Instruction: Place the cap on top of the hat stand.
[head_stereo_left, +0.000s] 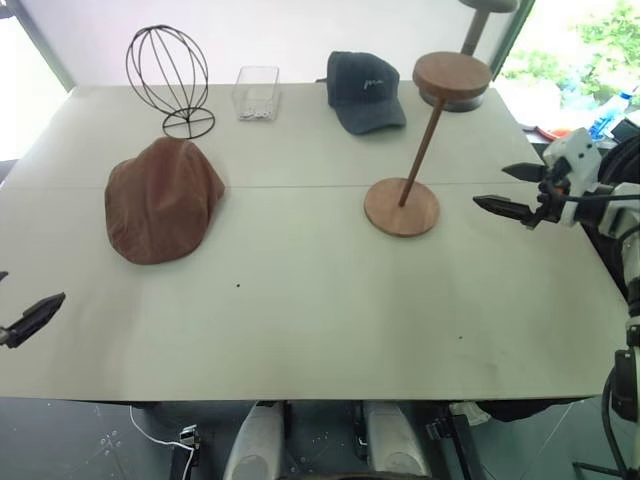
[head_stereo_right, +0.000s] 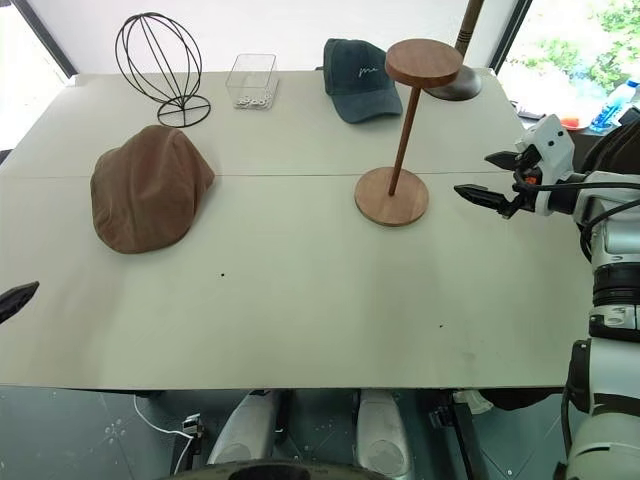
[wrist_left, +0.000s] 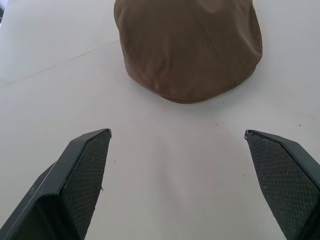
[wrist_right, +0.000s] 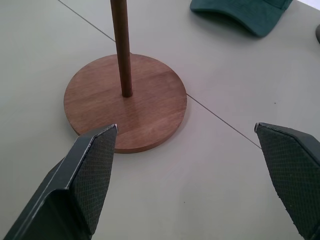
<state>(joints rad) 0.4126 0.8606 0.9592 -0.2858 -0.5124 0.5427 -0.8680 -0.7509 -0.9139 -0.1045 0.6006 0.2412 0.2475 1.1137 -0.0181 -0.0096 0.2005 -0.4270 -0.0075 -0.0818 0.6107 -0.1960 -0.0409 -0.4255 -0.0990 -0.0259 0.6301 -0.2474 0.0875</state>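
The cap (head_stereo_left: 162, 200), soft floppy reddish-brown suede, lies flat on the desk's (head_stereo_left: 300, 300) left side. The stand (head_stereo_left: 410, 150) is smooth wood: disc top, thin rod, round base. Both claws gape wide, empty: left claw (wrist_left: 177, 150) short of the cap, right claw (wrist_right: 185, 145) near the base. The head views add a wire stand (head_stereo_left: 170, 80) and a baseball cap (head_stereo_left: 364, 92).
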